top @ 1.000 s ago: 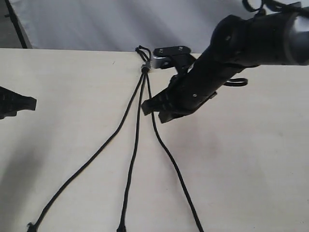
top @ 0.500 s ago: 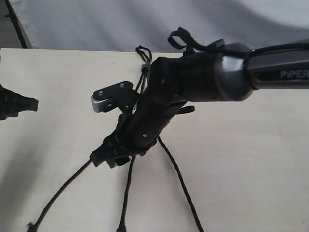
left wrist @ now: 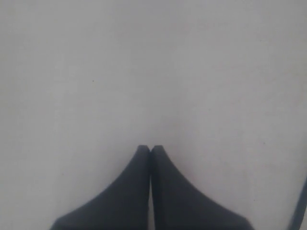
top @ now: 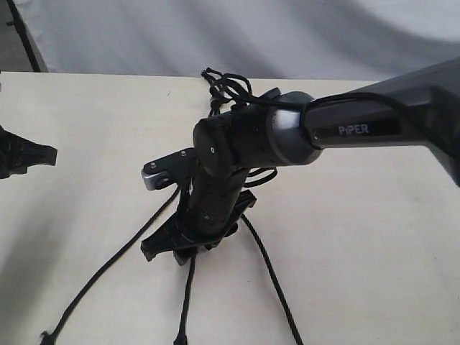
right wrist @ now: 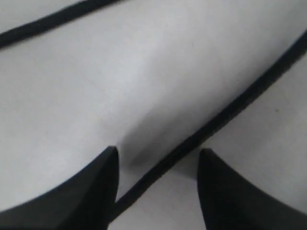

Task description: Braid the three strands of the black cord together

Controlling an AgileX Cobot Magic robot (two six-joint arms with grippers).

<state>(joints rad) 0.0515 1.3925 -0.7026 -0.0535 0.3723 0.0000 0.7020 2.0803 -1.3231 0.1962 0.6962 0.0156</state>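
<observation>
The black cord lies on the pale table (top: 374, 237), its top loops (top: 210, 75) at the far edge; my right arm hides the band that joins it. Of the three strands, the left strand (top: 100, 273), the middle strand (top: 187, 302) and the right strand (top: 273, 277) fan out toward the near edge. My right gripper (top: 174, 250) (right wrist: 158, 153) reaches across the middle, low over the table and open. One strand (right wrist: 225, 112), apparently the middle one, runs between its fingers, not pinched. Another strand (right wrist: 53, 19) crosses farther off. My left gripper (top: 49, 152) (left wrist: 150, 147) is shut and empty over bare table at the left edge.
The right arm's body (top: 244, 144) and its looped black cable (top: 241, 88) cover the upper part of the strands. A grey backdrop (top: 215, 36) rises behind the table's far edge. A thin dark line (left wrist: 300, 206) shows at the edge of the left wrist view.
My right arm has swung from near the cord's top toward the near side and left, coming down over the middle strand, and its jaws have opened. The left gripper has stayed put.
</observation>
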